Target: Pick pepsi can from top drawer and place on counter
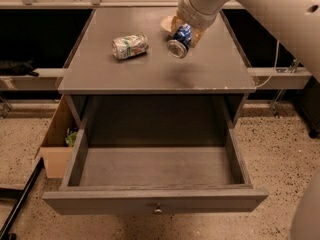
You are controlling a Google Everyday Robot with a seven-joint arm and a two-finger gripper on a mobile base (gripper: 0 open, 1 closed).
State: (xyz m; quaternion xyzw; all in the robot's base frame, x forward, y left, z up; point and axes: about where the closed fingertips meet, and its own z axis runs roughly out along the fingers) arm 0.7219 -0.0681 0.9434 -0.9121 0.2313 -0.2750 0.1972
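My gripper (186, 30) is clamped around the pepsi can (177, 47), holding it tilted over the middle of the counter (200, 69). A dented green-and-white can (130, 46) lies on the counter nearby. The top drawer (100, 200) stands pulled out.

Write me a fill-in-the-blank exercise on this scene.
The gripper holds the pepsi can above the ___.
The empty top drawer stands ___.
In the camera view, the dented can lies ___ of the pepsi can.
Missing words: counter; open; left.
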